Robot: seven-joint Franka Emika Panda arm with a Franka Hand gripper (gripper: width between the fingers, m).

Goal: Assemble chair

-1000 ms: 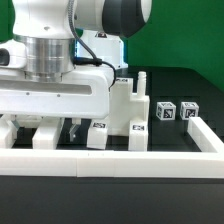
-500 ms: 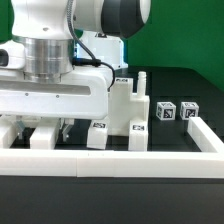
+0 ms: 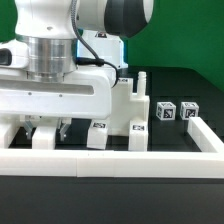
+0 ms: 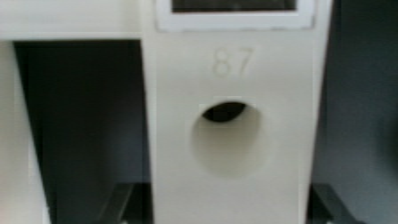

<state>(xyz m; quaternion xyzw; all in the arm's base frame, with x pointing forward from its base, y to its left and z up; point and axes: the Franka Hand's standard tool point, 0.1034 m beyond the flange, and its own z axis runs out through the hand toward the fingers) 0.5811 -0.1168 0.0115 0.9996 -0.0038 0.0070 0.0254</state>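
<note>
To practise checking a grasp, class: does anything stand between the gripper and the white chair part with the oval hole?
Nothing visible does. In the wrist view the chair part sits directly between the two dark fingers, with no other thing in the gap, and the gripper is shut on it.

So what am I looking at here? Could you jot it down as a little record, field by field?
Robot: one white arm, low over the black table
Gripper: gripper shut on a white slat
Held piece: the slat has an oval hole
Nearby: notched white block; tagged cubes at the exterior view's right
Front edge: long white rail
</note>
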